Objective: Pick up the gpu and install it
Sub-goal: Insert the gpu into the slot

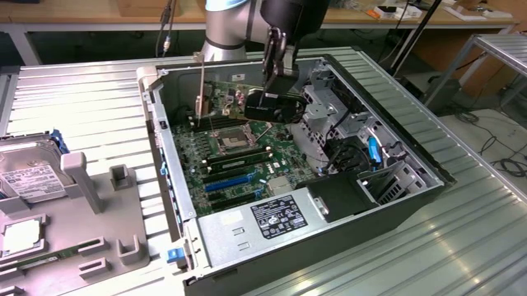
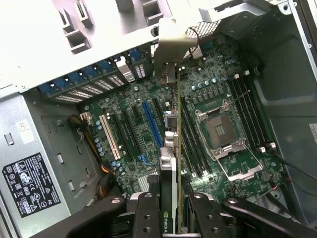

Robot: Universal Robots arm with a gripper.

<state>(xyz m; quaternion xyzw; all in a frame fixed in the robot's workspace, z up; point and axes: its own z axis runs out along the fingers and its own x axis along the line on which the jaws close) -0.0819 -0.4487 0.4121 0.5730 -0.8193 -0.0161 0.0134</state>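
The gpu (image 1: 270, 106) is a thin dark card with a silver end bracket (image 2: 171, 47). It hangs edge-down inside the open computer case (image 1: 395, 203), a little above the motherboard (image 1: 239, 166). My gripper (image 1: 276, 71) is shut on the card's upper edge, one finger on each face. In the wrist view the gpu (image 2: 169, 163) runs edge-on from my gripper (image 2: 171, 206) toward the case's rear wall. It lies between the blue expansion slot (image 2: 151, 124) and the memory slots, apart from the board.
The CPU socket (image 1: 234, 140) stands bare beside the card. A silver power-supply box (image 1: 276, 219) fills the case's near corner, and a drive cage (image 1: 329, 111) with cables lines the exterior view's right. A hard drive (image 1: 24, 179) rests on a grey tray (image 1: 115, 209) outside.
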